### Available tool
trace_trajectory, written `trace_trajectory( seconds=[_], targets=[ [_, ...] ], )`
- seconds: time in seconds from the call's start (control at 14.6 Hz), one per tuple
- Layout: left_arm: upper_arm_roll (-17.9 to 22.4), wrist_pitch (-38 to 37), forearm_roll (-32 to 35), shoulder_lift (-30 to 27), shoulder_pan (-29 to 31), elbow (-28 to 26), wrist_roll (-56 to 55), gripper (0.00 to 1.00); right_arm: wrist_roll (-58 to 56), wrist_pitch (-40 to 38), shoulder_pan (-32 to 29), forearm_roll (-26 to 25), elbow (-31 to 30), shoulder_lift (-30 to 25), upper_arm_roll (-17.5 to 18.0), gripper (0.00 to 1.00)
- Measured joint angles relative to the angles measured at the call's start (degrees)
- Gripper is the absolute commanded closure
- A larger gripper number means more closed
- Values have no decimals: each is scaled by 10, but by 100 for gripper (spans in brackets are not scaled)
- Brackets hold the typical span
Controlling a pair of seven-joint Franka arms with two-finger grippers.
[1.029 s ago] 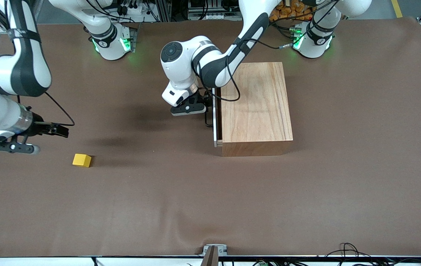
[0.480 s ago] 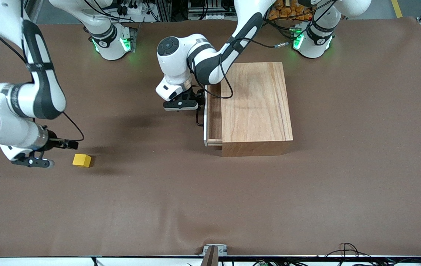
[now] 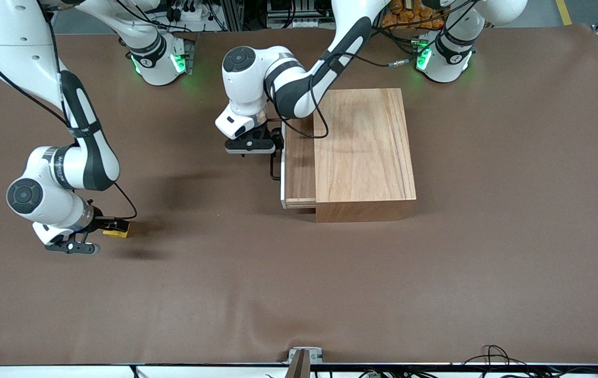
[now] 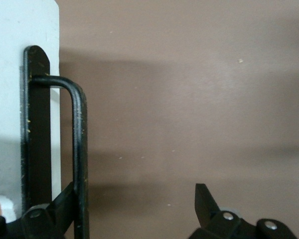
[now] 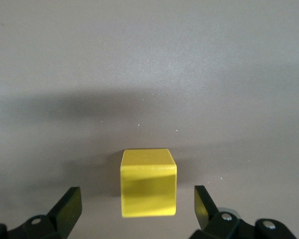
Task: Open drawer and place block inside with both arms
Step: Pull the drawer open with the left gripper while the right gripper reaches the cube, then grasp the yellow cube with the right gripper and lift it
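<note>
- On the brown desk stands the large wooden box, toward the left arm's end; the drawer is pulled partway out of it toward the right arm's end, showing a strip of its wooden floor and its white front edge.
- At the drawer's front, the left tool sits by the black wire handle; its fingers stand apart, and in the left wrist view one finger lies against the loop while the other is clear of it over bare desk; whether the loop is hooked or only touched is hard to say from here.
- Toward the right arm's end, nearer the front camera than the box and well apart from it, lies the yellow block, flat on the desk.
- Low at the block, the right tool is spread wide, a finger on either side; gaps show between the fingers and the cube's faces, so nothing is gripped.
</note>
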Motion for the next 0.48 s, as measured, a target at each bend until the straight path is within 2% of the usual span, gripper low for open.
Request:
trace_trajectory(
  seconds=[0.21, 0.27, 0.34, 0.41, 0.48],
  targets=[
    [-1, 11, 0, 0, -1, 0, -4, 0, 0, 13, -1, 0, 0, 25, -1, 0],
    [-1, 18, 0, 0, -1, 0, -4, 0, 0, 16, -2, 0, 0, 30, -1, 8],
    [-3, 25, 0, 0, -1, 0, -4, 0, 0, 19, -2, 0, 0, 34, -1, 38],
    [-3, 29, 0, 1, -1, 0, -4, 0, 0, 22, -3, 0, 0, 37, -1, 64],
    [-4, 33, 0, 1, -2, 0, -4, 0, 1, 23, -3, 0, 0, 40, -1, 80]
  ],
)
